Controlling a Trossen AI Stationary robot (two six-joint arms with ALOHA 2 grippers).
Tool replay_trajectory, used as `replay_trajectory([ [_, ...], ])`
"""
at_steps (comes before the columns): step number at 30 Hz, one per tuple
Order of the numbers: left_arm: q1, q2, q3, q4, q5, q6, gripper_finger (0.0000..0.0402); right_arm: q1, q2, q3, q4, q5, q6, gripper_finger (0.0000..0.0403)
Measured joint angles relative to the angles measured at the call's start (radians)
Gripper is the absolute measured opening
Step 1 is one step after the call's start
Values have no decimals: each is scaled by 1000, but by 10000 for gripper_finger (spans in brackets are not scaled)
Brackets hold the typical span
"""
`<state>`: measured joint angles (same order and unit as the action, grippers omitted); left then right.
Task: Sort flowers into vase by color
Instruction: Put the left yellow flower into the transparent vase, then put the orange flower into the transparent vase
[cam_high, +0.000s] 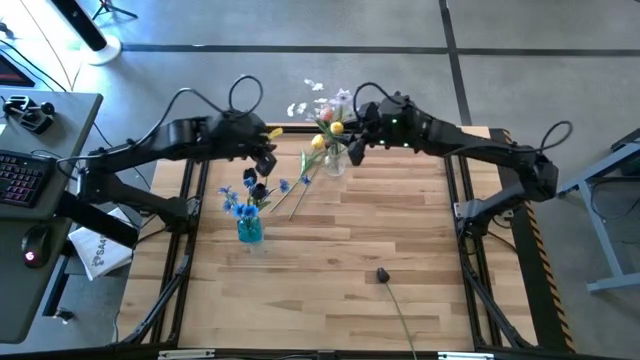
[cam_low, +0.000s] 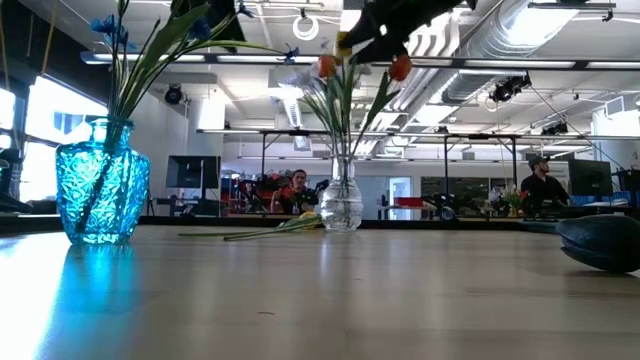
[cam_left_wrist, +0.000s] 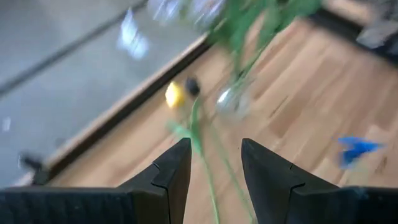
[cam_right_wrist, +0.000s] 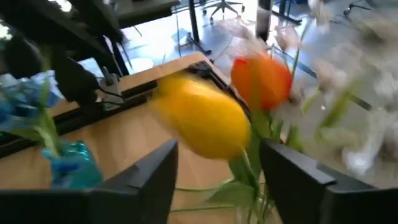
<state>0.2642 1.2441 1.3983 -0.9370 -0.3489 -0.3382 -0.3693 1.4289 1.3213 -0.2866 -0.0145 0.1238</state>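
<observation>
Wooden plank table top (cam_high: 330, 250), light grain, edged by a dark metal frame (cam_high: 186, 250). Floor around it: grey concrete slabs (cam_high: 300, 25) with dark seams.

To the table's left, a grey desk (cam_high: 45, 150) carrying a keyboard with red backlight (cam_high: 20, 178) and a mouse (cam_high: 35, 245) glowing red. A white paper sheet (cam_high: 100, 250) lies near the frame. To the right, part of a grey metal stand (cam_high: 610, 190).

From table height: open workshop hall, exposed ceiling ducts (cam_low: 530, 30), strip lights (cam_low: 300, 60). Bright window (cam_low: 40, 120) at left. Dark monitor (cam_low: 190, 175) on far benches. Two people in the distance: one seated (cam_low: 297, 187), one standing (cam_low: 540, 180) at right.
</observation>
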Motion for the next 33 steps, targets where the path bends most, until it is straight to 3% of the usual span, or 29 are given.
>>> replay_trajectory([
  [8, 151, 78, -1, -147, 53, -77, 131, 0, -112, 92, -107, -3, -19, 263],
  [16, 293, 137, -1, -147, 143, 72, 131, 29, -217, 125, -74, -2, -19, 264],
  [27, 333, 151, -1, -151, 156, 248, 131, 32, -121, 151, -12, 11, -36, 264],
  [29, 332, 137, -1, -163, 155, 277, 131, 32, -126, 195, -89, 21, 10, 264],
  [33, 332, 110, -1, -173, 156, 306, 131, 67, -128, 311, -477, 21, 112, 264],
])
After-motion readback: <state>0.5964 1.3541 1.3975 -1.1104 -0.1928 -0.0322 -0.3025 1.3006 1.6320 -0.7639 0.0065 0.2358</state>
